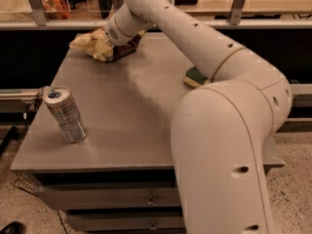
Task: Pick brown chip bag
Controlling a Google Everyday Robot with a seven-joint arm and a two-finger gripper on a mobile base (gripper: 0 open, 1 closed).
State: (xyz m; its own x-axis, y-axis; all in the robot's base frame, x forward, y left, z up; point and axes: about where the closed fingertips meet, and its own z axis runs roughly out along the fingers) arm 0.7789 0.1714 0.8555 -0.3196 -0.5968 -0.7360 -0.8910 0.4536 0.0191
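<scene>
The brown chip bag (95,45) lies crumpled at the far left corner of the grey table (126,111), its pale yellow end showing on the left and a dark brown part on the right. My gripper (118,47) is at the middle of the bag, at the end of the white arm that reaches across the table from the lower right. The wrist covers the gripper and the middle of the bag.
A silver drink can (65,114) stands tilted near the table's left front edge. A green-and-yellow sponge (196,77) lies at the right, partly behind my arm. A metal rail and glass partition (44,23) run behind the table.
</scene>
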